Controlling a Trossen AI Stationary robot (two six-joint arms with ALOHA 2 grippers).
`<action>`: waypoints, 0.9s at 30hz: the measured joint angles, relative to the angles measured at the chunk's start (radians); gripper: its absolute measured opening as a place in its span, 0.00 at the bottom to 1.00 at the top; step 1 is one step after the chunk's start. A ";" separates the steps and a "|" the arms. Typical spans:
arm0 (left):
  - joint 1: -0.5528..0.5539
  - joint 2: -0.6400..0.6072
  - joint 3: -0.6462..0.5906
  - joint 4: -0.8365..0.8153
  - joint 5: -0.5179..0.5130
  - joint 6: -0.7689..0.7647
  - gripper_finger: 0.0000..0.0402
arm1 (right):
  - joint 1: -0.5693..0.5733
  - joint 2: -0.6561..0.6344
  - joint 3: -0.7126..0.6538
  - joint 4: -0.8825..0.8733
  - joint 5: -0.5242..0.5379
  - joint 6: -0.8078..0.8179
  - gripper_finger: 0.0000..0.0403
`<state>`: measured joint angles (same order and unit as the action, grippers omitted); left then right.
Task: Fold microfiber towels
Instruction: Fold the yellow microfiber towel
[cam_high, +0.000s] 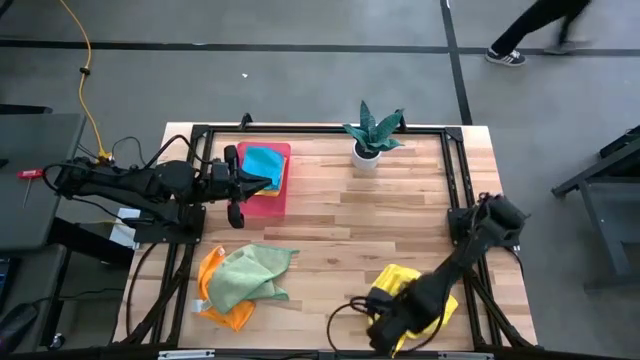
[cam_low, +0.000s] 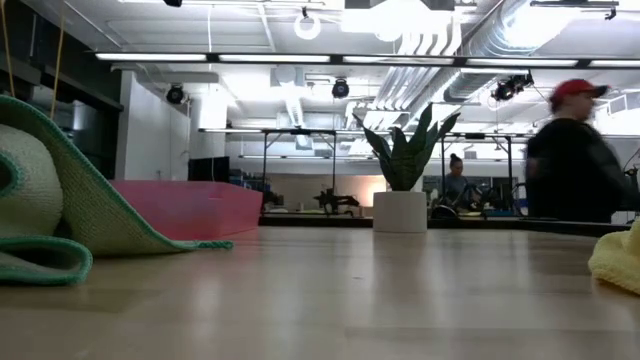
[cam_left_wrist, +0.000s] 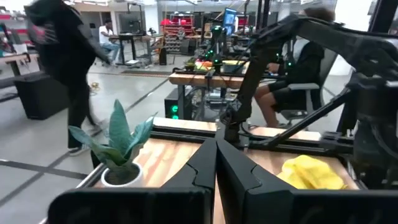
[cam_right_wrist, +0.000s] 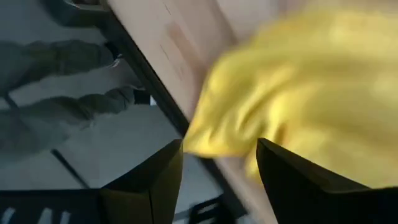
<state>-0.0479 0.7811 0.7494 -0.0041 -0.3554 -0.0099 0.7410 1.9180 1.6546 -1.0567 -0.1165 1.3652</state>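
Note:
A crumpled yellow towel (cam_high: 412, 292) lies near the table's near right edge. My right gripper (cam_high: 385, 328) hangs over its near left part, pointing steeply down and open. In the right wrist view its fingers stand on either side of the towel's edge (cam_right_wrist: 249, 106) without plainly touching it. A light green towel (cam_high: 250, 275) lies bunched on an orange one (cam_high: 213, 303) at the near left. A folded teal towel (cam_high: 264, 162) rests on the pink tray (cam_high: 262, 203), with a yellow edge under it. My left gripper (cam_high: 243, 186) is shut and level high above the tray.
A potted plant (cam_high: 372, 140) stands at the far middle of the table. Black frame rails (cam_high: 455, 170) run along the table's sides. Bare wood lies in the middle (cam_high: 350, 230). A person (cam_low: 575, 150) walks beyond the far edge.

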 joint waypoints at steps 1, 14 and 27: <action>0.000 0.000 0.000 -0.001 0.000 0.007 0.01 | 0.008 0.021 0.003 0.010 -0.028 0.076 0.49; 0.002 0.000 0.000 0.000 0.000 0.022 0.06 | 0.066 0.198 0.006 0.209 -0.220 0.623 0.49; 0.002 0.000 0.000 0.000 -0.008 0.022 0.07 | 0.073 0.212 0.000 0.202 -0.198 0.803 0.49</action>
<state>-0.0463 0.7812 0.7494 -0.0038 -0.3630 0.0126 0.8143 2.1304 1.6547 -0.8543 -0.3149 2.1680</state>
